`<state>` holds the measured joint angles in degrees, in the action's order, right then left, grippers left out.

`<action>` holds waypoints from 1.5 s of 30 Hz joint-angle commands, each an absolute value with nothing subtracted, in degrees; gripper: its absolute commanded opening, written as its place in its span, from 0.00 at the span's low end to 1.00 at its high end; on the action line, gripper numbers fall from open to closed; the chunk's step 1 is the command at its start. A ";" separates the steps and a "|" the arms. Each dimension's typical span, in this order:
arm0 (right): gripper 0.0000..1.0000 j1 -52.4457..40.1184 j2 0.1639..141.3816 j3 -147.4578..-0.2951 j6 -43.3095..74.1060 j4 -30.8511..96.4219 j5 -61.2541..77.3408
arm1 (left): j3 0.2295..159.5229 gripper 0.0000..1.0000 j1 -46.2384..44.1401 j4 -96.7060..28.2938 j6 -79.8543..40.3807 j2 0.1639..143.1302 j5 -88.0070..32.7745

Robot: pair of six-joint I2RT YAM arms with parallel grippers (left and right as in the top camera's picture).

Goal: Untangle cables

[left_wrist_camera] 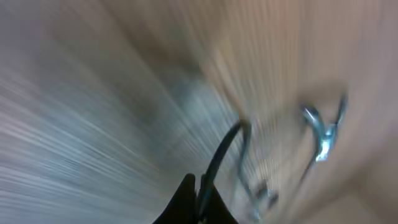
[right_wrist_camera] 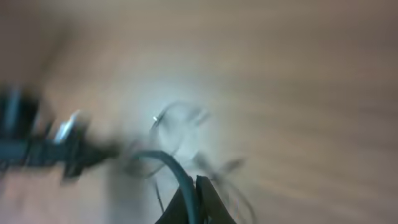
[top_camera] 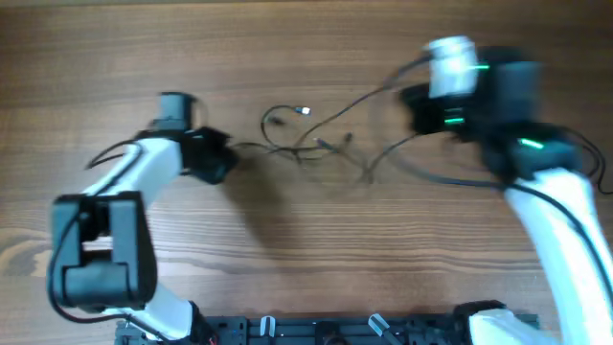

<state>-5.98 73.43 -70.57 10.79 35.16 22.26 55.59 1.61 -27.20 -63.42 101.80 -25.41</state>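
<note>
The cables [top_camera: 311,142] are thin black cords spread in loose loops on the wooden table [top_camera: 306,48] between my two arms. My left gripper [top_camera: 230,159] sits at their left end. In the blurred left wrist view it [left_wrist_camera: 200,188] is shut on one black cord [left_wrist_camera: 225,148], which arcs up from the fingertips, and a silvery plug [left_wrist_camera: 323,134] lies further right. My right gripper [top_camera: 414,111] is at the cords' right end, raised and blurred. The right wrist view shows it [right_wrist_camera: 194,188] shut on a cord [right_wrist_camera: 169,162] that curves away to the left.
Thicker black arm cables run beside the right arm [top_camera: 450,177] and the left arm [top_camera: 110,153]. The left arm shows as a dark blur [right_wrist_camera: 37,149] in the right wrist view. A black rail [top_camera: 326,331] lines the table's front edge.
</note>
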 commanded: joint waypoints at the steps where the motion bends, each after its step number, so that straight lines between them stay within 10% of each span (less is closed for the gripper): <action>1: 0.04 9.32 64.90 -71.75 17.12 35.35 19.38 | 55.42 0.04 13.82 -31.83 -54.06 102.35 -22.46; 6: 0.04 25.17 64.07 -71.72 25.69 39.33 20.01 | 55.42 0.04 21.10 -34.02 -51.24 102.35 -22.41; 17: 0.04 20.12 66.46 -71.79 15.64 26.83 39.86 | 55.42 0.04 11.75 -33.65 -50.94 102.35 -19.68; 45: 0.05 24.14 117.45 -108.16 16.29 -11.11 -14.26 | 55.42 0.04 -12.99 -27.11 -51.42 102.35 -7.31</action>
